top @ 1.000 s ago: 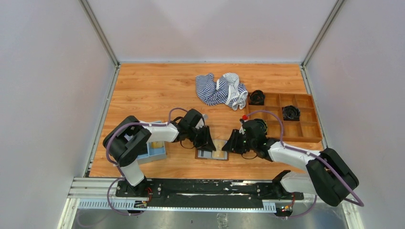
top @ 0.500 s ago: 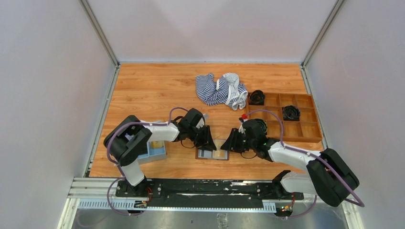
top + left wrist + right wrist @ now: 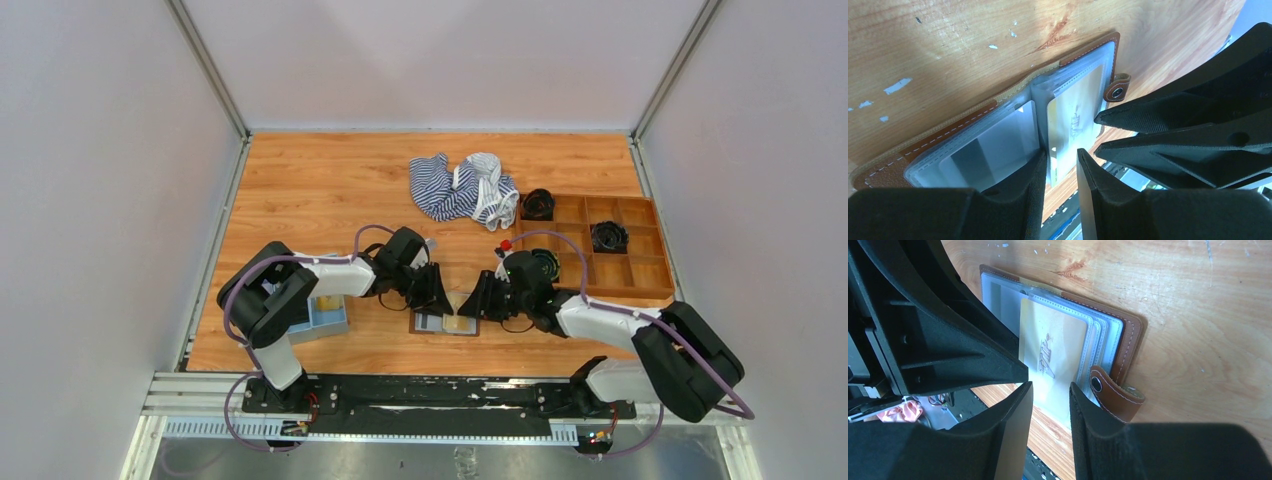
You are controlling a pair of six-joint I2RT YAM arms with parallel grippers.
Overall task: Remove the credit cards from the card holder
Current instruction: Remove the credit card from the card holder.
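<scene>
Two grippers meet over the open wallet [image 3: 443,323] by the middle of the table's [image 3: 330,180] near edge; the left gripper [image 3: 1063,170] and right gripper [image 3: 1050,400], fingers narrowly parted, straddle the gold card [image 3: 1070,120], which pokes out beside the pocketed grey card [image 3: 983,155]

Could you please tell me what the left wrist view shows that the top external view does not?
Only the left wrist view shows the snap tab and the print on the gold card. Only the top external view shows the striped cloth, the compartment box and the blue tray. Both show the open card holder, with the left gripper and the right gripper close over it.
</scene>
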